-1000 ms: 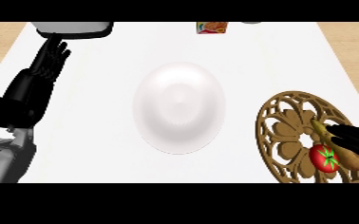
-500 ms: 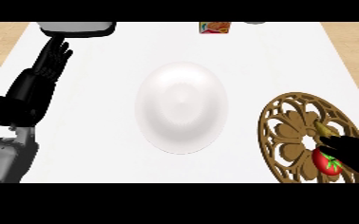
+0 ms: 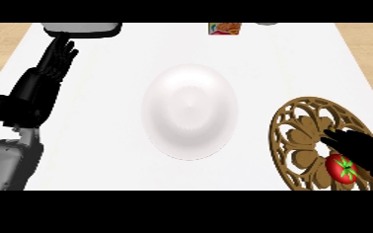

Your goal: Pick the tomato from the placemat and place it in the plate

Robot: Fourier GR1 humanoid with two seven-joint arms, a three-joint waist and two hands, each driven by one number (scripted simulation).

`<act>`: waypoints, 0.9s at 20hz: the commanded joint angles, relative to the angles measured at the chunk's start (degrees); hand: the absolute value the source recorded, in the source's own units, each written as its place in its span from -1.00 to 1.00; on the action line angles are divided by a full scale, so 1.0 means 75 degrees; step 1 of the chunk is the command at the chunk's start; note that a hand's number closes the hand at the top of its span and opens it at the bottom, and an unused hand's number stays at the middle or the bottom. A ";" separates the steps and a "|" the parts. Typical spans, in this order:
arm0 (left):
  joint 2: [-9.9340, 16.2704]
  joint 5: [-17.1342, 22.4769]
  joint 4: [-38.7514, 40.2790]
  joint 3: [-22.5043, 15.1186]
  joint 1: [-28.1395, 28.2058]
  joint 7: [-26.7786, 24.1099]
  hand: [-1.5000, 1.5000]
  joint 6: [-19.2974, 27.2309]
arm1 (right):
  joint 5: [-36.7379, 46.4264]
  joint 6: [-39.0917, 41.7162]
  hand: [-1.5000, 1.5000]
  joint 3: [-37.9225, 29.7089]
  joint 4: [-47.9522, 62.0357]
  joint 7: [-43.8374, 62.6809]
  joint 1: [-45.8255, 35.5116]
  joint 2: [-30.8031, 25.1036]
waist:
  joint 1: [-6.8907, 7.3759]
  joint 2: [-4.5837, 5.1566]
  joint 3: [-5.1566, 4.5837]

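Resting on the white table [image 3: 109, 123], near its right edge, is a brown openwork placemat [image 3: 306, 128], round, with a flower-like cut pattern. Item one, the tomato [image 3: 342, 168]: red, green star-shaped stalk on top, lying on the lower right part of the placemat. Item two, the right robot hand [image 3: 354, 143]: black, entering from the right edge, over the placemat just above the tomato, fingers spread toward the left and partly curled; it touches or nearly touches the tomato's upper side, but whether it holds the fruit cannot be told, and no finger is seen wrapped round it. Item three, the plate [image 3: 190, 110]: white, glossy, at the table's middle, well apart from the placemat's left rim, nothing on it. Item four, the left robot hand [image 3: 56, 61]: black, at the left side of the table, fingers straight and pointing up, holding nothing, on a grey forearm [image 3: 16, 158]. Item five, a grey-white tray-like object [image 3: 82, 29] at the far left edge, just above the left fingertips. Item six, a small coloured box [image 3: 224, 28] at the far edge, centre right.
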 commanded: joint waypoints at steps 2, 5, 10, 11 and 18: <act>-0.0489 -0.0571 0.0084 -0.0230 0.0443 -0.0433 0.00 0.0149 | 0.0937 -0.0076 -1.00 0.0386 0.0693 0.0289 -0.0354 0.0562 | 0.0006 -0.0005 0.0000; -0.0021 -0.0123 -0.0127 0.0401 -0.0466 0.0703 0.00 -0.0239 | 0.1217 -0.0087 -1.00 0.0405 0.1311 -0.0049 -0.0678 0.0773 | 0.0000 -0.0004 0.0003; -0.0380 -0.0429 0.0060 0.0437 -0.0302 0.0330 0.00 -0.0370 | 0.1897 -0.0272 -1.00 0.0638 0.2282 -0.0535 -0.0957 0.1237 | 0.0005 0.0001 0.0002; -0.0514 -0.0611 -0.0388 0.0321 -0.0060 0.0451 0.00 -0.0276 | 0.1960 0.0025 -1.00 0.0571 0.1934 -0.0384 -0.0969 0.1273 | 0.0000 -0.0008 0.0000; -0.0842 -0.0923 -0.0433 0.0410 0.0116 0.0341 0.00 -0.0363 | 0.2773 -0.0286 -1.00 0.0692 0.2995 -0.0735 -0.1168 0.1720 | 0.0002 -0.0005 0.0001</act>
